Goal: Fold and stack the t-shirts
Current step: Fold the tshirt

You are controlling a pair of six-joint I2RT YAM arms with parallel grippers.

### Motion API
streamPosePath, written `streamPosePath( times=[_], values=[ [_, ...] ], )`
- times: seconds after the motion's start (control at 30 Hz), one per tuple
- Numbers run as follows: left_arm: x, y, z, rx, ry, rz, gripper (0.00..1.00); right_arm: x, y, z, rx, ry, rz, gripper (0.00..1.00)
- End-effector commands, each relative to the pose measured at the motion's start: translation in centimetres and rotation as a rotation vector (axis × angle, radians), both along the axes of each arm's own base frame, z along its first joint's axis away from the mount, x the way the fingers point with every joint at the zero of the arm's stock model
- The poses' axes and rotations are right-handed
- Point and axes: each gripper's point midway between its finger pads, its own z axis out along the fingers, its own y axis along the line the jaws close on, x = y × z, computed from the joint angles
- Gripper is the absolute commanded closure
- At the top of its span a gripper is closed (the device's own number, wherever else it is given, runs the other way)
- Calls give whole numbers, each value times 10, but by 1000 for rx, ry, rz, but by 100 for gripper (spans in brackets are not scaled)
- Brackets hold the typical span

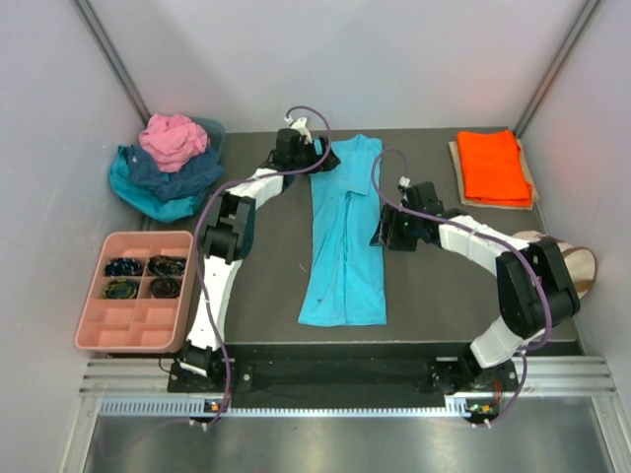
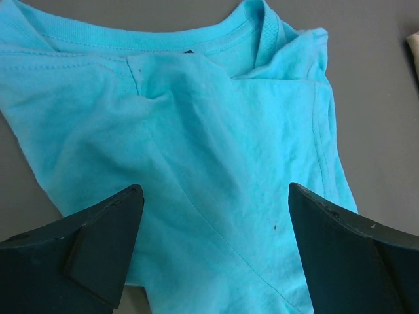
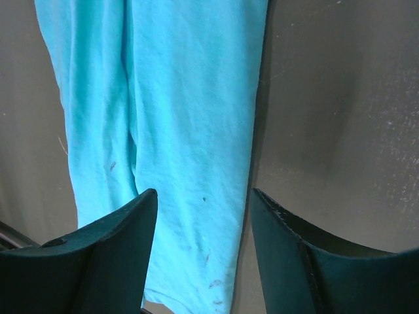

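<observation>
Landmark: turquoise t-shirt [image 1: 345, 236], lying mid-table [image 1: 266, 296] as a long narrow strip, sleeves folded in, collar at the far end and hem toward the arm bases.

- Well left of it, near side: pink compartment tray [image 1: 138, 330]; four cells held dark coiled items, identity unclear.
- Left of it, far side: loose pile of t-shirts [image 1: 168, 163], pink on top of navy and teal, unfolded.
- At its collar end: left gripper [image 2: 215, 191], jaws spread wide over the cloth. Nothing sat between them. Collar band and one folded-in shoulder were visible past the fingertips in the wrist view.
- At its right edge, about mid-length: right gripper [image 3: 204, 193], jaws partly apart and released, with the shirt edge and bare table showing in the gap. No cloth was pinched.
- Right of it, far corner: orange t-shirt [image 1: 493, 166], folded flat, on a cream sheet.
- Far right of it, near side: cream bag [image 1: 582, 266], partly hidden by the right arm.
</observation>
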Motion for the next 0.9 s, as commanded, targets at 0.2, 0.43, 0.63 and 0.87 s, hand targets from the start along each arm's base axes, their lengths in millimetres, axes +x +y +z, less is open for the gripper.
streamPosePath(
  times=[0.2,0.43,0.63,0.87],
  values=[
    [18,12,10,-4,-60,23,5,3,19,23,19,-51,68,41],
    [17,11,7,-5,-56,15,5,0,67,42,-45,-112,187,45],
    [16,11,6,-6,-52,10,5,3,83,42,-36,-114,203,68],
    [16,13,-1,-2,-44,12,5,-2,103,29,-62,-97,242,77]
  ],
)
